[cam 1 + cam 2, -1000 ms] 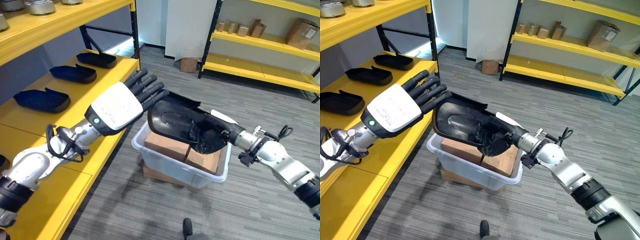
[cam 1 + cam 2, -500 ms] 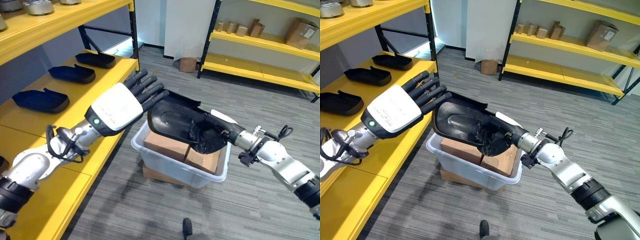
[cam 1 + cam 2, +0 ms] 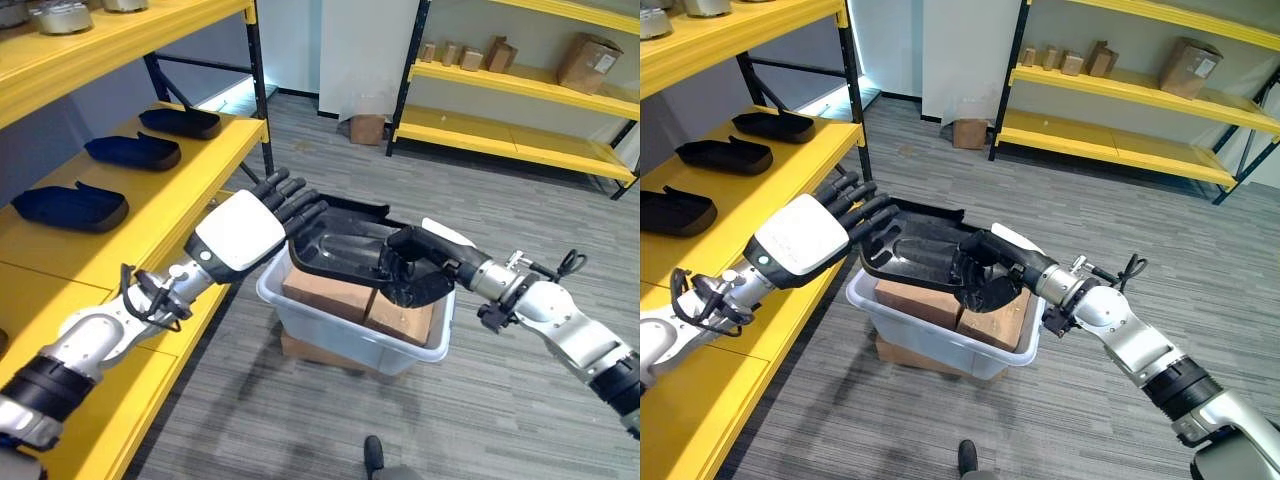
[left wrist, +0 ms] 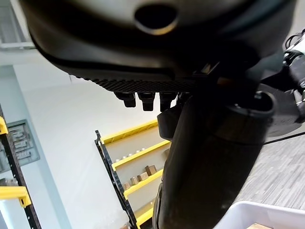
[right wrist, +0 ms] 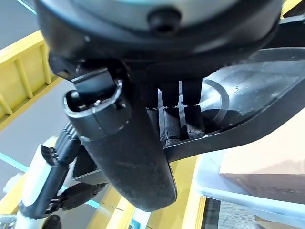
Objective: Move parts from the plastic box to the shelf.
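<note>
Over the clear plastic box (image 3: 300, 308) on the grey floor (image 3: 300, 420), my right hand holds a black moulded part (image 3: 335, 240) level in the air. My right hand (image 3: 410, 268) is curled round its near end, thumb on top and fingers under the rim. My left hand (image 3: 262, 215) meets the far end with straight fingers; they do not grip it. Inside the box lie two brown cardboard blocks (image 3: 355, 300), side by side. To my left stands a yellow shelf (image 3: 170, 200) bearing three more black parts (image 3: 130, 150) in a row. Another yellow rack (image 3: 500, 140) with small cartons stands across the room.
</note>
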